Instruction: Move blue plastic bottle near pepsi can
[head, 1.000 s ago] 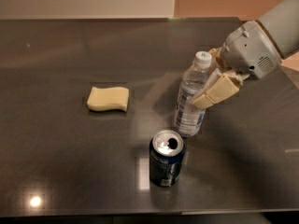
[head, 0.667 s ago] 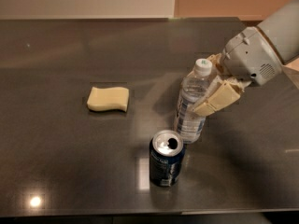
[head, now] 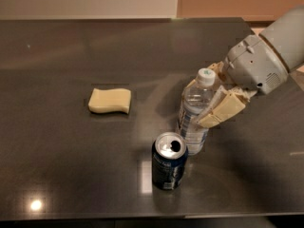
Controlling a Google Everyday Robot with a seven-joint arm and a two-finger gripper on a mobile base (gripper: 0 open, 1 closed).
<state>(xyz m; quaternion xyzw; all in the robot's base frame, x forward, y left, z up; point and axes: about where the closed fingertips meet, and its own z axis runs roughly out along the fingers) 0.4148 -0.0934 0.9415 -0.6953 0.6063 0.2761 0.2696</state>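
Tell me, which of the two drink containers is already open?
The pepsi can: its silver top shows a dark hole. The blue plastic bottle behind it has its white cap on, with the gripper at its upper half.

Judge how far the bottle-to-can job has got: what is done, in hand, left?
Done: the blue plastic bottle stands upright just behind the pepsi can. In hand: the pincer, above and right of the can, is releasing the bottle. Left: withdrawing.

Cream hand [head: 196, 106] (at bottle [head: 192, 133]), navy can [head: 169, 161]
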